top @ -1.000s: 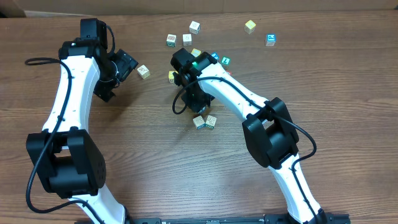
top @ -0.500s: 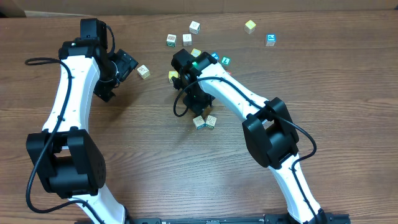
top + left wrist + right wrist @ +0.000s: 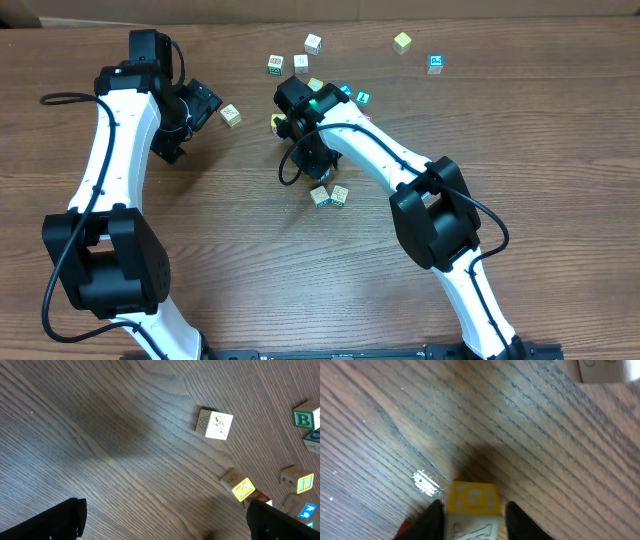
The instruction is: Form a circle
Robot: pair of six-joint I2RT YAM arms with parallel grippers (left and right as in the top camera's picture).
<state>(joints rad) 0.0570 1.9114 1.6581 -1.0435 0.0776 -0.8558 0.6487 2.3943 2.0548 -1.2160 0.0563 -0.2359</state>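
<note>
Right fingers (image 3: 472,515) are closing on a yellow G cube (image 3: 471,498) at 11 o'clock from the circle (image 3: 330,195), seemingly just two touching blocks; left fingers (image 3: 200,105) gape empty; other cubes (image 3: 313,43) lie scattered at 12 o'clock.

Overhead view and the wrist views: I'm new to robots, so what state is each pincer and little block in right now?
left pincer: open wide, empty, over bare wood.
right pincer: closing on the yellow G cube.
yellow G cube: between the fingers, not yet gripped, G face showing.
lone cream cube: lying free, touching nothing.
pair of cubes: lying side by side, seemingly touching.
blue-faced cube: lying alone.
</note>
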